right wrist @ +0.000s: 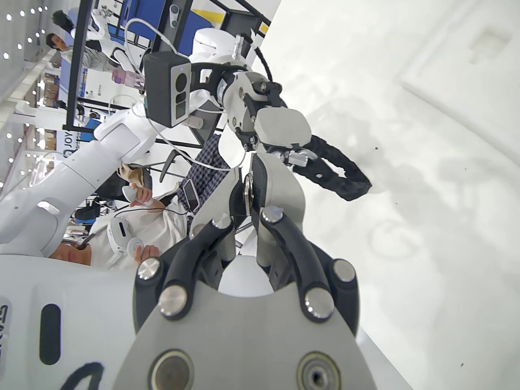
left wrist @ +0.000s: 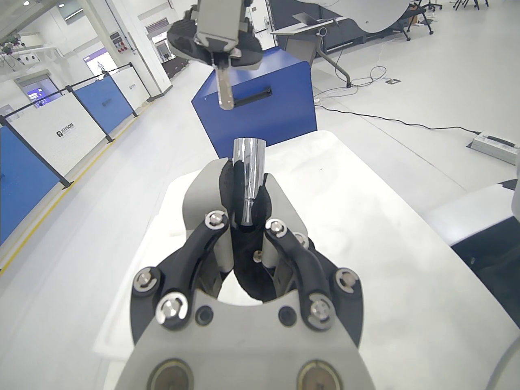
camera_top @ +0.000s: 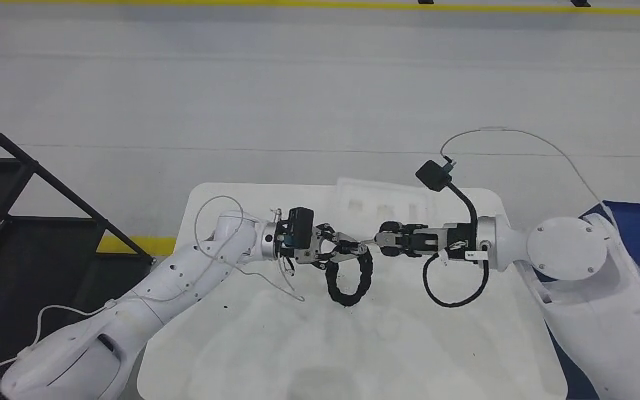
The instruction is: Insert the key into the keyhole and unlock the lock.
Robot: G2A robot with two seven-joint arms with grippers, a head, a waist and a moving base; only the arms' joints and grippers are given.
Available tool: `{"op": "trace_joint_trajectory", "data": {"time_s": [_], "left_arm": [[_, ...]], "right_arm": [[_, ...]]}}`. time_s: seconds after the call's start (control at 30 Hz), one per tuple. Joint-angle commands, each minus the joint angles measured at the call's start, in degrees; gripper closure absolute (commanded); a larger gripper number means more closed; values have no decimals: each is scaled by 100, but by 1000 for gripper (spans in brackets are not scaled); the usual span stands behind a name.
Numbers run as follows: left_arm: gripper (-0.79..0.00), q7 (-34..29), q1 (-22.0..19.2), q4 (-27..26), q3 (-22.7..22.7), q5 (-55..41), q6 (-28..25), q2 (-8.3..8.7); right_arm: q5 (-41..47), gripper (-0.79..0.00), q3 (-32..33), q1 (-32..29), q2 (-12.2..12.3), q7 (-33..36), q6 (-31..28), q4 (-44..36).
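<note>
My left gripper is shut on a chrome cylinder lock whose black cable loop hangs above the table. Its keyhole end points towards the other arm. The right gripper is shut on the head of a silver key, blade aimed at the cylinder. A short gap separates the key tip from the lock's end, and the tip sits slightly off the cylinder's axis. In the top view the left gripper and the right gripper face each other above the table's middle.
A white foam tray with cut-out pockets lies at the back of the white table. A blue box stands on the floor past one table edge, and a black rack past the other.
</note>
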Motion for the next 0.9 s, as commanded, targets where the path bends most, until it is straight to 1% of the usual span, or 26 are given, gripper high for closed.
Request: {"op": "trace_joint_trajectory", "data": {"time_s": [0.0,0.13,0.4,0.57,0.87], "left_arm": [[0,163,24,131,-25,-115,159,-53],[0,333,62,268,-72,-110,383,-123],[0,404,88,337,-145,103,353,-186],[0,444,128,317,-228,213,371,-200],[0,351,218,225,-388,367,345,-202]], "right_arm": [[-30,0,-22,21,4,16,45,-92],[-84,0,-36,47,17,4,103,-255],[-750,0,-142,134,66,76,51,-429],[-1016,0,-253,214,74,63,90,-450],[-1205,0,-361,238,81,-47,142,-484]]}}
